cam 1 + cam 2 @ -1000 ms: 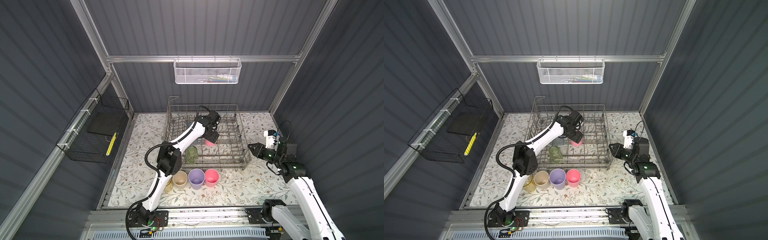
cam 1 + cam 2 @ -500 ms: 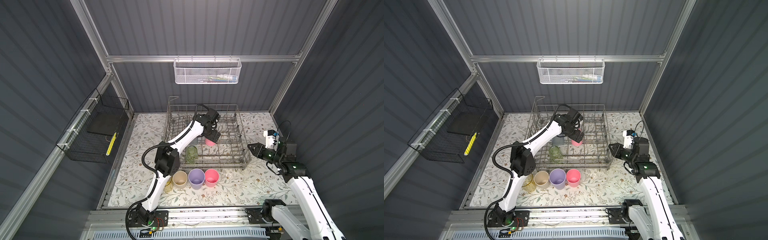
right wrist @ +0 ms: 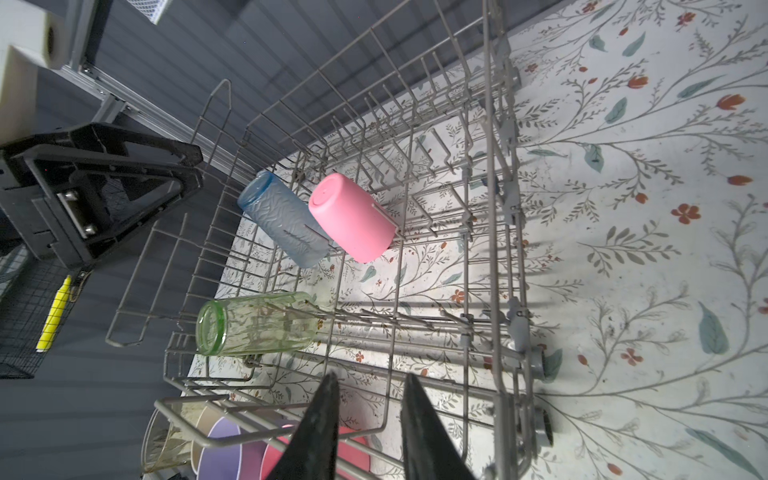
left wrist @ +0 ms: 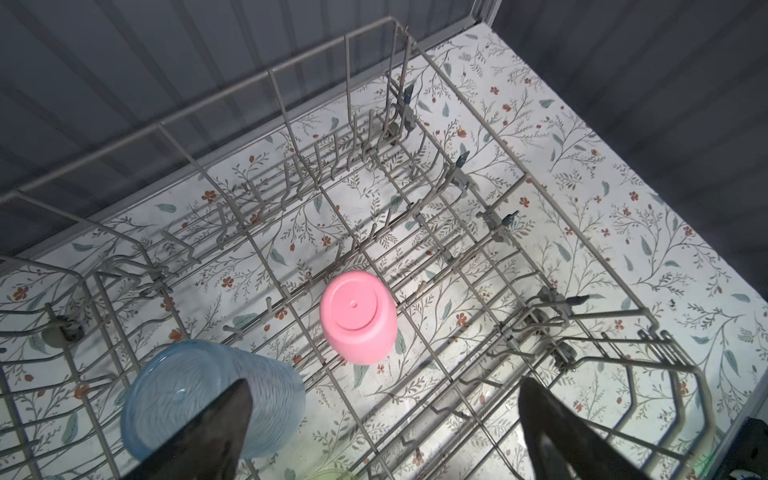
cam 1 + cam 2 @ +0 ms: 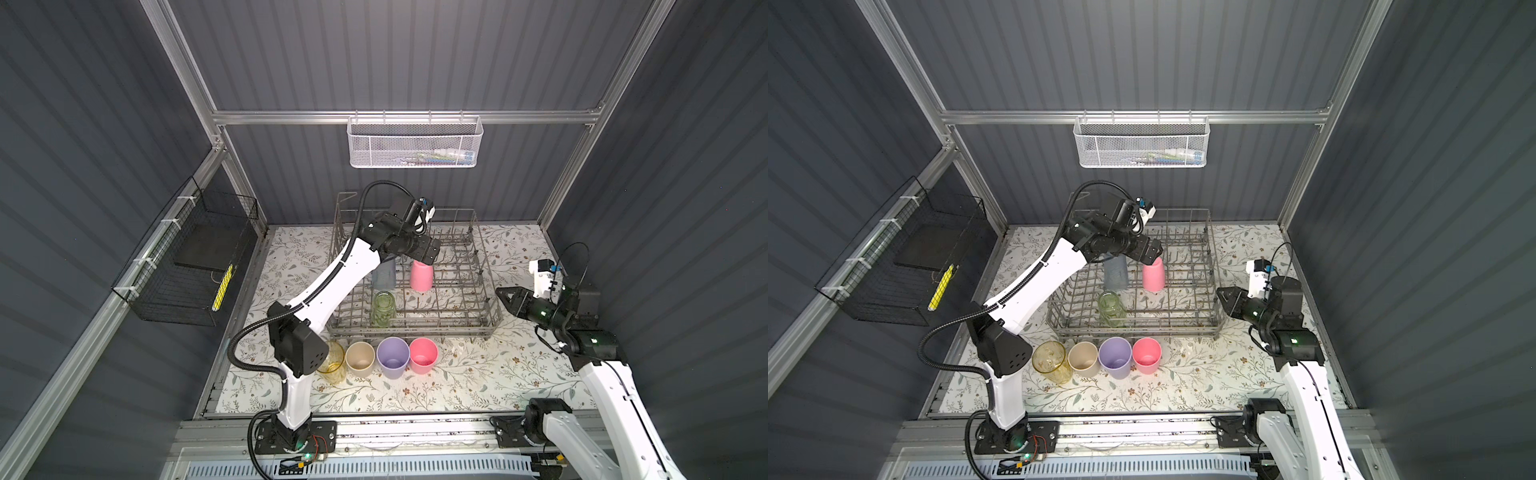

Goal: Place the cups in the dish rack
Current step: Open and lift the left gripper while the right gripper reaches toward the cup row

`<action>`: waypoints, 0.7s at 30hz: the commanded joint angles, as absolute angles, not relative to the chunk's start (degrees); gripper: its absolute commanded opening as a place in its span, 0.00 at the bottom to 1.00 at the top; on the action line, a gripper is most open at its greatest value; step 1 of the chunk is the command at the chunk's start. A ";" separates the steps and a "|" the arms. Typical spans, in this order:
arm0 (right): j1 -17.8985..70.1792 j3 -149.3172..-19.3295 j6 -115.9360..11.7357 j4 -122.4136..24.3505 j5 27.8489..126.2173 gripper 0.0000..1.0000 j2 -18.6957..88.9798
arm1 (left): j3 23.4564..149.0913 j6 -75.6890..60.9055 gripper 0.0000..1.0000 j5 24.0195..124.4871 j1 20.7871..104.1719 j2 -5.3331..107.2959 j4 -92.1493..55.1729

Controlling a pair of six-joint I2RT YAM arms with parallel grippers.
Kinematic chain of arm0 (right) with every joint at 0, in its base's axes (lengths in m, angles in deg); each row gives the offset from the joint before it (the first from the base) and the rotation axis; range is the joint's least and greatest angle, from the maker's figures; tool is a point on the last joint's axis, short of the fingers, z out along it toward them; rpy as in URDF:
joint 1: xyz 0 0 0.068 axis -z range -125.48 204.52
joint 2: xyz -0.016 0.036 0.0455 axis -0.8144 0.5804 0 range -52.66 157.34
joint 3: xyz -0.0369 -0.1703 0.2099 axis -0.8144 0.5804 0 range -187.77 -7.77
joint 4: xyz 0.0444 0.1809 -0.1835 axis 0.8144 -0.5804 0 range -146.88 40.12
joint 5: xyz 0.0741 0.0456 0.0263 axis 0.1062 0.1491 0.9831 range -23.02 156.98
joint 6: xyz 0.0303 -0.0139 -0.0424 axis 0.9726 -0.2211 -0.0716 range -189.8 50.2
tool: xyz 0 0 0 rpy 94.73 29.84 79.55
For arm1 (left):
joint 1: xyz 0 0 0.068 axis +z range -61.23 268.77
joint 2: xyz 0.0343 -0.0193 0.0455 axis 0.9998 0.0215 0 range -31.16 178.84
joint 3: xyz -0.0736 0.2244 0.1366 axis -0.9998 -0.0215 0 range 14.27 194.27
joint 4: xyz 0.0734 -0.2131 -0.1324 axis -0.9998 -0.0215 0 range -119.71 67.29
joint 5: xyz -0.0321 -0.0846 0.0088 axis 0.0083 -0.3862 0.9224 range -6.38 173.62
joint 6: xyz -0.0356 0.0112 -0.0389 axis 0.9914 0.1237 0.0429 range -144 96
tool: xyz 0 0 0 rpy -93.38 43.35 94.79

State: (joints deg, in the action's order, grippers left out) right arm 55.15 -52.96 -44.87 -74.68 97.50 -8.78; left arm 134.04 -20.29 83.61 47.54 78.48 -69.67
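Left wrist view: the left end effector (image 4: 384, 432) is hovering over the dish rack (image 4: 270, 71) with its jaws spread to their widest and gripping nothing. The racked pink cup (image 4: 357, 318) is sitting beyond the gap between the fingers, base up and clear of both. A second earlier, in both top views, this end effector was down at that cup with its jaws already wide open. Now it is standing off above the cup, which is resting on its own among the tines at the centre of the rack. The release is therefore judged complete.

Just beside the pink cup, the blue-grey cup (image 4: 166, 399) is also standing base up. Toward the rack's lower-left corner in a top view, the green cup (image 5: 382, 309) is occupying a front row. Three cups are thus sitting loaded.

Outward again, below the rack in the lower centre of both top views, four cups are waiting in a close-set row on the counter (image 5: 478, 374), mouths up. These are the yellow cup (image 5: 334, 365), the beige cup (image 5: 360, 359), the lavender cup (image 5: 392, 361) and the second pink cup (image 5: 423, 355).

At the right of the frame, the right end effector (image 5: 500, 291) is idling beside the rack's right wall. Its jaws are standing narrowly apart and holding nothing.

Judged from this layout, the task is sitting a little short of halfway. The left arm is probably heading back for one of the four remaining cups.
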 commanded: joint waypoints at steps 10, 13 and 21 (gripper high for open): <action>28.31 -55.95 -54.89 -80.41 92.64 0.29 -13.64 | 120.45 -17.18 1.00 86.05 47.44 65.69 -58.62; 21.43 -55.45 -55.84 -80.76 89.94 0.29 -12.70 | 118.49 -16.62 1.00 87.50 47.40 63.73 -57.92; 5.38 -53.36 -57.37 -80.04 78.94 0.29 -7.67 | 113.85 -15.83 1.00 90.16 47.40 58.83 -56.41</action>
State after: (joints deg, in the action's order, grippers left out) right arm 9.01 -54.18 -55.63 -79.62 84.59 -9.35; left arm 114.98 -16.80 88.38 47.54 61.17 -57.78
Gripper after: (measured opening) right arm 0.286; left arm 0.997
